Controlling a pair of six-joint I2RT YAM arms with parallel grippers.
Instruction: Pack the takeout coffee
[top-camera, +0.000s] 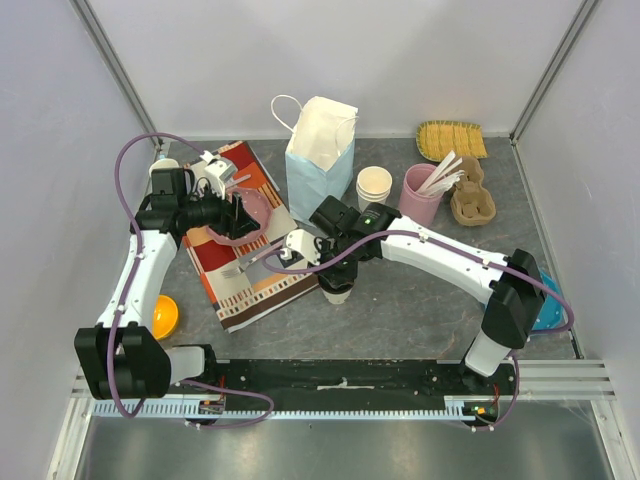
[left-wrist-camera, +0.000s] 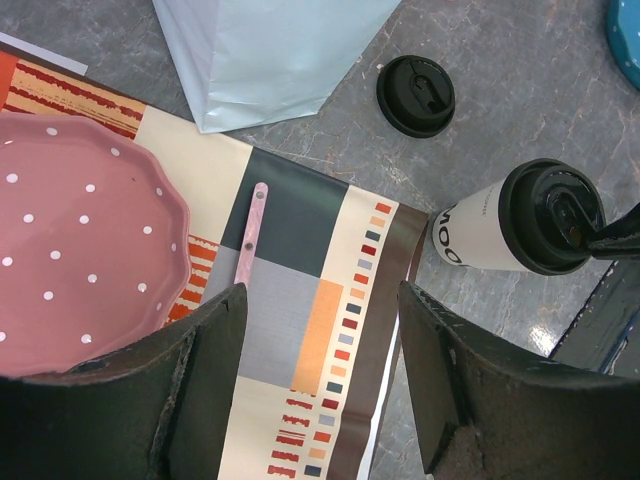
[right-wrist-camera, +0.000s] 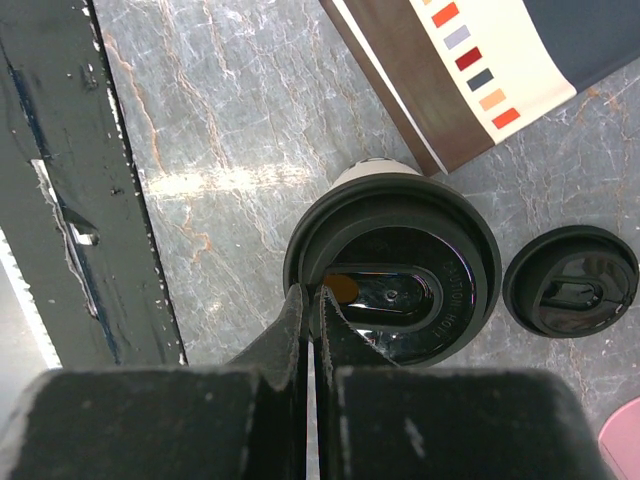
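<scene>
The takeout coffee (top-camera: 337, 291), a small white paper cup with a black lid, stands on the grey table just right of the striped placemat (top-camera: 250, 285). It also shows in the left wrist view (left-wrist-camera: 540, 215) and in the right wrist view (right-wrist-camera: 395, 270). My right gripper (right-wrist-camera: 312, 295) is shut, its tips touching the lid near its rim from above. The light-blue paper bag (top-camera: 320, 150) stands upright and open behind the cup (left-wrist-camera: 270, 50). My left gripper (left-wrist-camera: 320, 380) is open and empty above the placemat, beside a pink dotted plate (left-wrist-camera: 80, 230).
A loose black lid (right-wrist-camera: 570, 280) lies by the cup. A pink stick (left-wrist-camera: 250, 235) lies on the placemat. A stack of lidless cups (top-camera: 374, 185), a pink cup of stirrers (top-camera: 425, 195), a cardboard carrier (top-camera: 472, 200) and a yellow mat (top-camera: 452, 140) stand back right. An orange bowl (top-camera: 165, 315) sits front left.
</scene>
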